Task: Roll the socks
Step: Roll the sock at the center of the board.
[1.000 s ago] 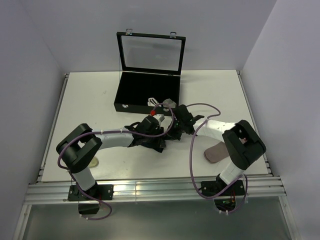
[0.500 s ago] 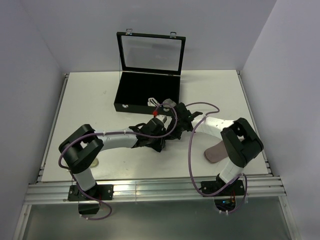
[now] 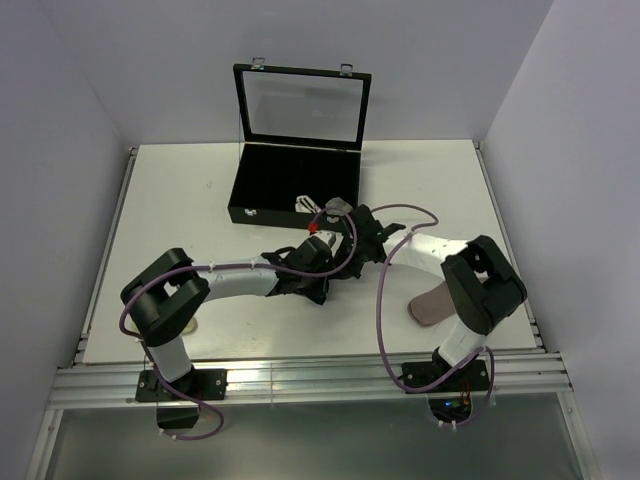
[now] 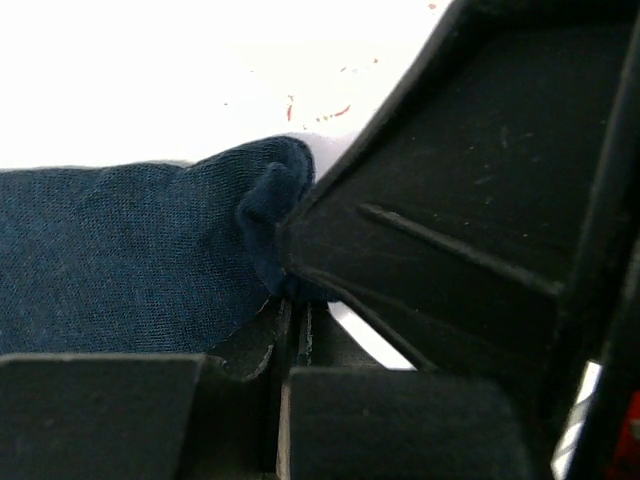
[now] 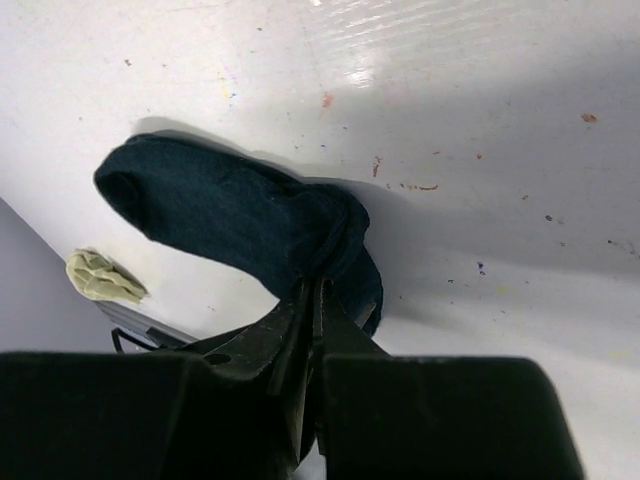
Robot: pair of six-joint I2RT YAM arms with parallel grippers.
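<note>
A navy sock (image 5: 230,215) lies stretched over the white table (image 5: 480,110), its bunched end pinched between the jaws of my right gripper (image 5: 320,285), which is shut on it. In the left wrist view the same navy sock (image 4: 120,260) fills the left side. My left gripper (image 4: 292,300) is shut on its folded edge, right beside the other gripper's black finger (image 4: 470,200). From above, both wrists meet at mid-table over the dark sock (image 3: 305,292). A greyish sock (image 3: 430,305) lies flat by the right arm.
An open black case (image 3: 262,190) with a glass lid stands behind the grippers, pale fabric pieces (image 3: 335,207) at its near right corner. A small beige crumpled scrap (image 5: 100,278) lies near the left arm's base. Walls close in the table on three sides.
My left gripper has closed from partly open onto the navy sock's edge. Both wrists have stayed about where they were.
</note>
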